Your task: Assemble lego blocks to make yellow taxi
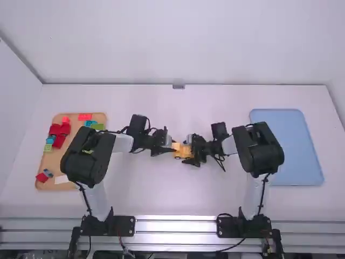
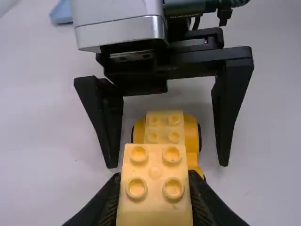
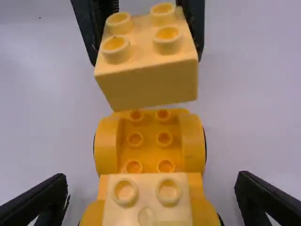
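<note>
From the high view, I see the left gripper [image 1: 168, 147] and right gripper [image 1: 191, 151] meeting over the white table [image 1: 188, 199], with the yellow wheeled base [image 1: 185, 153] between them. Spare bricks [image 1: 55, 129] lie on the wooden tray [image 1: 49, 166] to the left; a smooth blue tray [image 1: 294, 145] sits to the right.

In the left wrist view, the left fingers pinch a four-stud yellow block [image 2: 154, 162] by its sides, studs up, presumably so its hollow underside can press down freely. Beyond it, the right fingers stand wide astride the base, likely ready to steady it. A matching seated block [image 2: 163, 128] is already on the base.

The right wrist view shows those wide fingers from behind, apart from the base. The held block hangs over its far end, perhaps lining up with the bare round studs [image 3: 164, 139] there. The plastic is matte: sharp-edged, paler blocks against a deeper yellow base with rounded sides [image 3: 192, 141], like fenders. I can't tell whether block and base touch.
</note>
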